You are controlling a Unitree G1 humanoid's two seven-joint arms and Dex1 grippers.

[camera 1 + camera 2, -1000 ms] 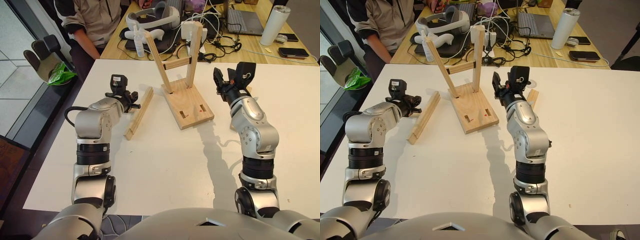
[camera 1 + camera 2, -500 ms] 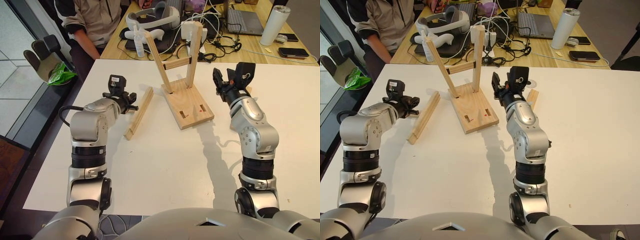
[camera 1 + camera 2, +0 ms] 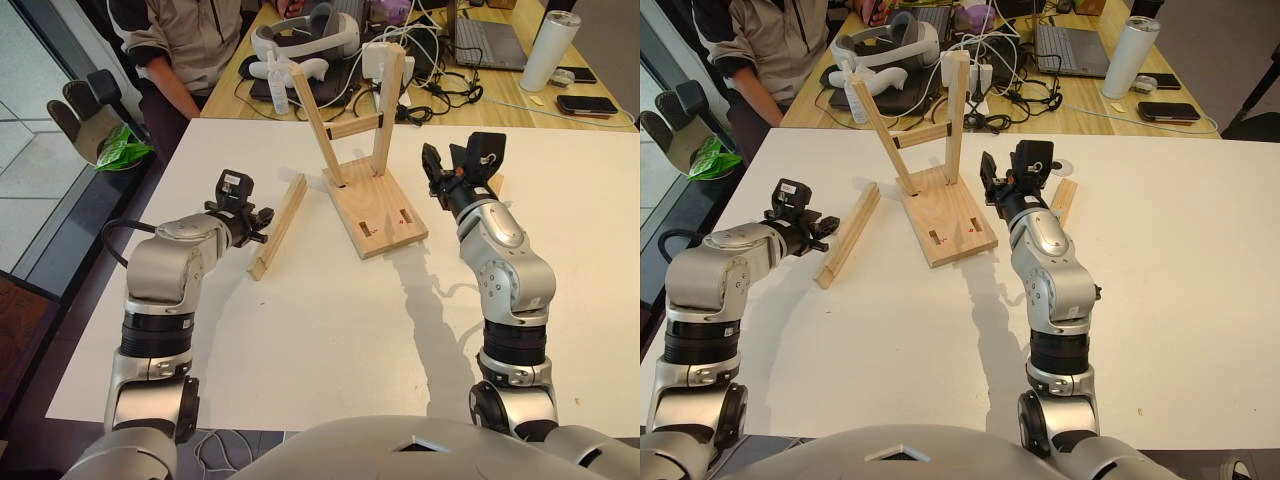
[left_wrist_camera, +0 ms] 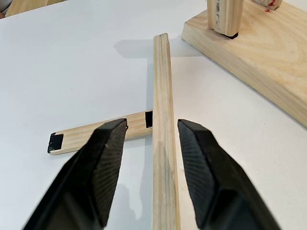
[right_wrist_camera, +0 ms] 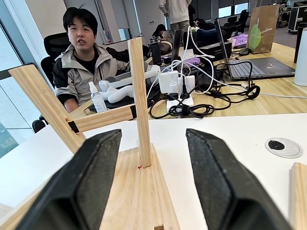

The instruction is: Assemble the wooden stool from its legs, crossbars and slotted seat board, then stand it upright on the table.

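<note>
The left gripper (image 4: pixel 152 125) is part open, its fingers still above and short of a loose leg (image 3: pixel 278 225) that lies flat on the table (image 3: pixel 330 330), with a short crossbar (image 4: pixel 100 132) joined to that leg. The right gripper (image 5: pixel 152 139) is part open too, nothing held, raised near the seat board (image 3: pixel 375 210). That board lies flat mid-table with two standing legs (image 3: pixel 318 125) slotted in.
</note>
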